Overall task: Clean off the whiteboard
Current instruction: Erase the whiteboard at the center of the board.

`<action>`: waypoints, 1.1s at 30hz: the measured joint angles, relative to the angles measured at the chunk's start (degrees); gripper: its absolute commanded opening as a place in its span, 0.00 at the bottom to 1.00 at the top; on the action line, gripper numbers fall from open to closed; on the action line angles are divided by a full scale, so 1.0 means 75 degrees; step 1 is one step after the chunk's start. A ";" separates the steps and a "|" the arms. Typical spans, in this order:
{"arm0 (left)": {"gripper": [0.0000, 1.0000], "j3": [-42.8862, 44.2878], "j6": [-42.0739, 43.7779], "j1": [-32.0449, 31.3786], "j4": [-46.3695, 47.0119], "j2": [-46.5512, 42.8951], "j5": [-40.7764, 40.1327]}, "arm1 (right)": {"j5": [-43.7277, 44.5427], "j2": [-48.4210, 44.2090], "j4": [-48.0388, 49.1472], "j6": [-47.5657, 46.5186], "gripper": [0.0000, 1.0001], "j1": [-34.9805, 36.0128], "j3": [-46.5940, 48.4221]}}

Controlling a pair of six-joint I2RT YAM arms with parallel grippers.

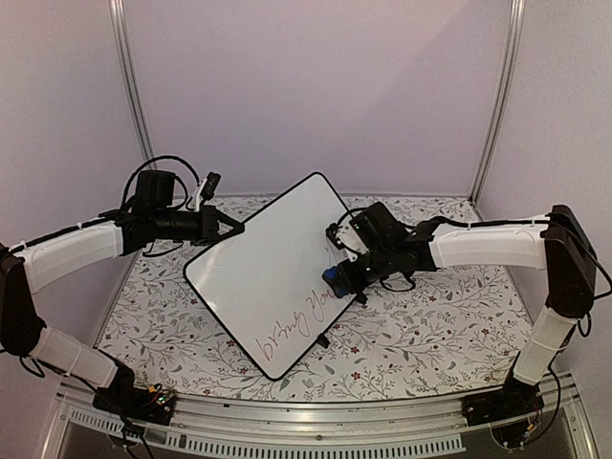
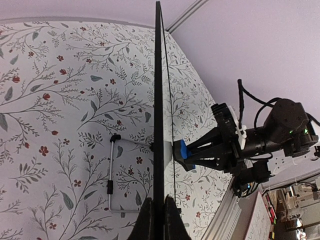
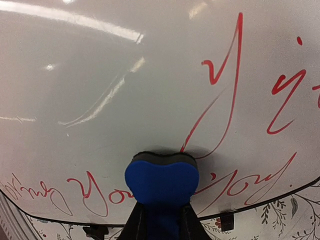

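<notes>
The left arm [image 1: 72,251] and the right arm [image 1: 488,244] are built the same: long white shells, with black joint blocks between them. The left tool [image 1: 237,228] and the right tool [image 1: 335,279] are black and narrow to thin fingers. Black cables [image 1: 167,164] loop above the left wrist. The left base [image 1: 143,402] and the right base [image 1: 502,409] are black.

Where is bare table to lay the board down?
Free: table between the near corner of the whiteboard and the right arm's base; also the far strip along the back wall. Crowded: mid-table, where left hand, right hand and eraser meet it.
</notes>
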 measured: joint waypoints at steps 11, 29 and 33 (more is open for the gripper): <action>0.00 0.0000 0.0029 0.0000 0.0006 0.0000 0.0006 | 0.0498 0.0000 -0.0376 -0.0154 0.06 -0.0318 0.1728; 0.00 0.0000 0.0023 0.0000 -0.0006 0.0000 -0.0015 | 0.0323 0.1000 -0.0385 -0.0289 0.05 -0.0600 0.2349; 0.00 0.0000 0.0003 0.0000 -0.0026 0.0000 -0.0044 | 0.0154 0.0994 -0.0125 -0.0265 0.05 -0.0624 0.2145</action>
